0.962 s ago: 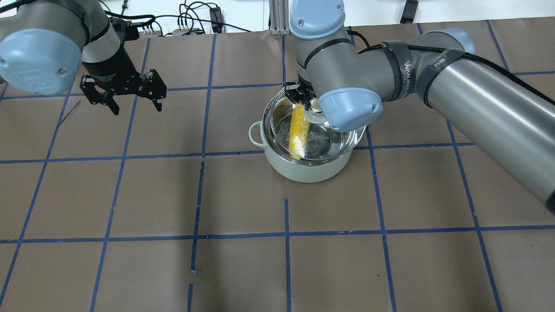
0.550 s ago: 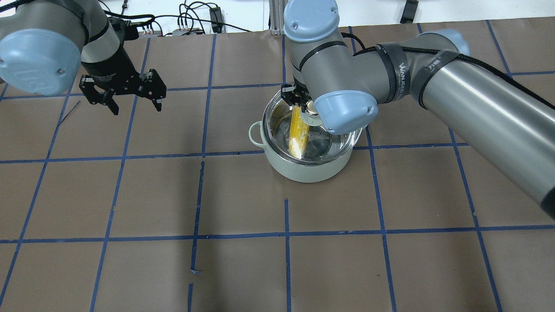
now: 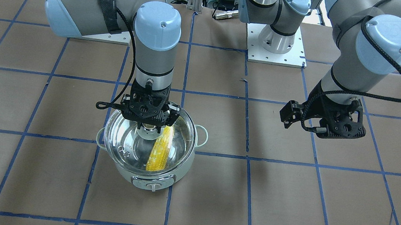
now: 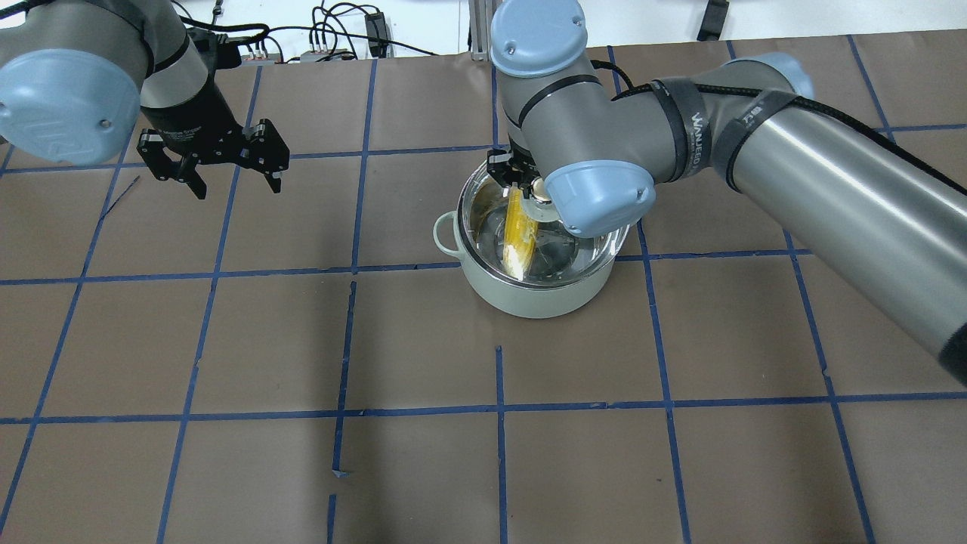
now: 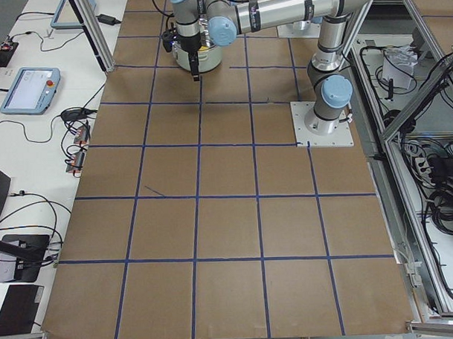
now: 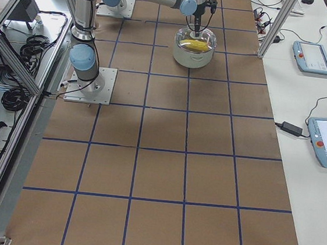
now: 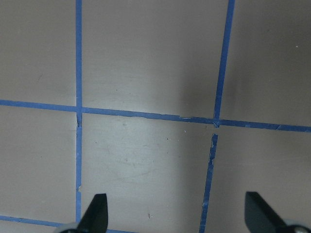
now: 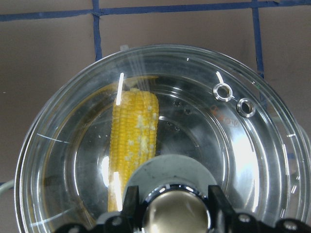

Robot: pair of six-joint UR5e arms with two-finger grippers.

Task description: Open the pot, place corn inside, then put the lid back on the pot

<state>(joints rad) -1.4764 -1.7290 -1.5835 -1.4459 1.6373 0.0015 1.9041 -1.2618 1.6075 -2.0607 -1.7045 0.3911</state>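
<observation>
Exterior front-facing view: the pot (image 3: pixel 130 177) stands under the lid (image 3: pixel 123 136), with the corn (image 3: pixel 159 151) lying inside the pot. The lid is glass, so heavy, slick and breakable. Its knob (image 8: pixel 177 211) is the only hold, and my right gripper (image 3: pixel 149 126) is clamped on it. My left gripper (image 4: pixel 238 187) hangs spread and empty, well apart from the pot. The lid's rim may sit flush, but part of it is covered.
</observation>
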